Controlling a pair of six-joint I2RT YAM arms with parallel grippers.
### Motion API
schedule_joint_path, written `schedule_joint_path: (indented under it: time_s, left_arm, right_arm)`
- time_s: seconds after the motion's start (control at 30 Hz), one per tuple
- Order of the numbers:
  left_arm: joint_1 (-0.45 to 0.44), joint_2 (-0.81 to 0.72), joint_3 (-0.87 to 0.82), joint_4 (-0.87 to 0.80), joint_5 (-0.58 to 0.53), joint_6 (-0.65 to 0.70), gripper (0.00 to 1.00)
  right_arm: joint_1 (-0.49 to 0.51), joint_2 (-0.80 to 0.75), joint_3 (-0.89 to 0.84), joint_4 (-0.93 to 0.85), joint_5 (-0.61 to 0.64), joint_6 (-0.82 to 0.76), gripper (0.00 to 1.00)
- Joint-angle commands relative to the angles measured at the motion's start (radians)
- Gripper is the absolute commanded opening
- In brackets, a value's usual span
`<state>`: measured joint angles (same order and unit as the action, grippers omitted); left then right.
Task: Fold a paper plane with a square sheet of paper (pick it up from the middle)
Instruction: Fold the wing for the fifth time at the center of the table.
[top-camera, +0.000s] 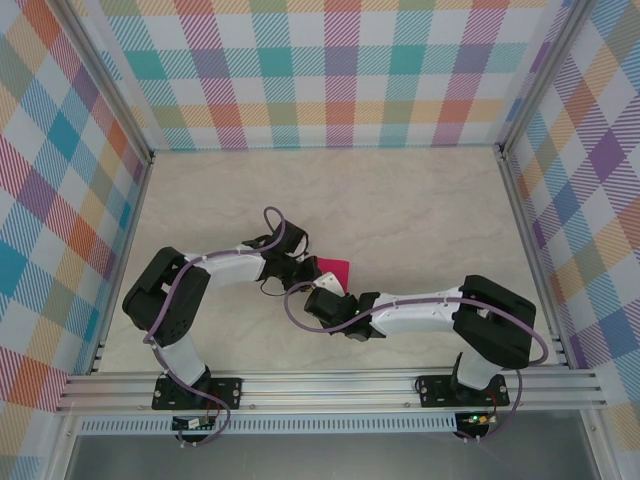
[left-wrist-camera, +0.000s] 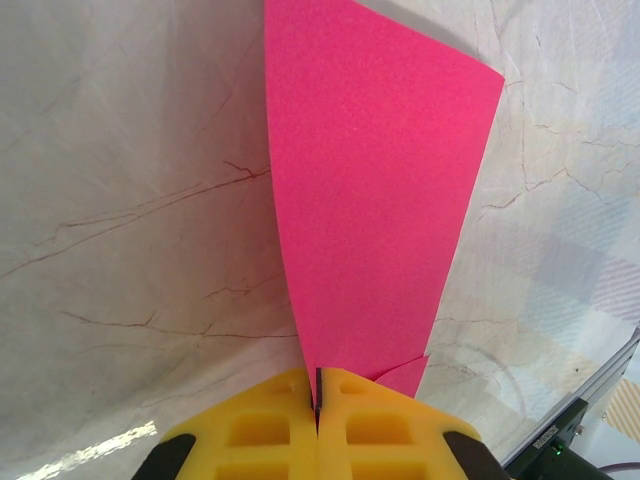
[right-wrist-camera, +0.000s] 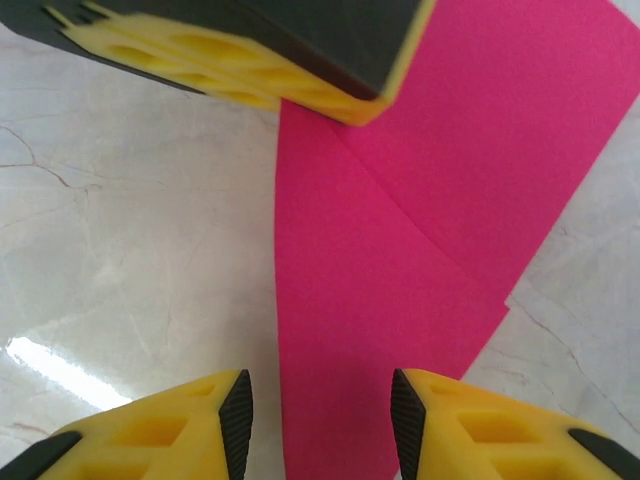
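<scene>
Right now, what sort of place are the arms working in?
Probably a lab robot cell: pale marble-look tabletop, colourful plaid-patterned walls around it, aluminium rail frame at the near edge.

Magenta paper (left-wrist-camera: 370, 200) folded over, edge in left pincer (left-wrist-camera: 317, 398)

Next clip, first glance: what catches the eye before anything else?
The magenta-pink sheet of paper at the middle of the pale marbled table stands out most. The left gripper is shut on its edge, while the right gripper hangs open astride the paper, which shows a diagonal fold edge. Bright plaid walls ring the table.
</scene>
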<state>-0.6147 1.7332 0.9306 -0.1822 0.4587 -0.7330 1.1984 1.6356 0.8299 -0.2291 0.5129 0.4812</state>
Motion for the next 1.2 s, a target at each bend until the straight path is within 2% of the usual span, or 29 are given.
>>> schedule_joint_path:
  time_s: [0.0, 0.3, 0.67, 0.87, 1.0, 1.17]
  left_arm:
    - [-0.007, -0.019, 0.026, -0.028, 0.024, 0.008, 0.0]
    - [-0.007, -0.02, 0.03, -0.045, 0.018, 0.02, 0.0]
    - [-0.007, -0.019, 0.057, -0.079, 0.008, 0.04, 0.0]
    - [-0.005, -0.04, 0.065, -0.124, -0.027, 0.039, 0.18]
    - [0.011, -0.115, 0.062, -0.188, -0.129, 0.042, 0.42]
    - [0.039, -0.211, 0.044, -0.232, -0.21, 0.036, 0.53]
  right_arm:
    - [0.011, 0.024, 0.031, 0.015, 0.048, -0.034, 0.42]
    - [0.022, 0.064, 0.035, 0.0, 0.101, -0.019, 0.38]
    - [0.027, 0.049, 0.016, -0.018, 0.158, 0.035, 0.19]
    - [0.027, 0.02, -0.027, 0.031, 0.148, 0.064, 0.14]
    - [0.026, -0.022, -0.07, 0.103, 0.086, 0.048, 0.13]
    - [0.02, -0.042, -0.116, 0.182, 0.015, 0.051, 0.13]
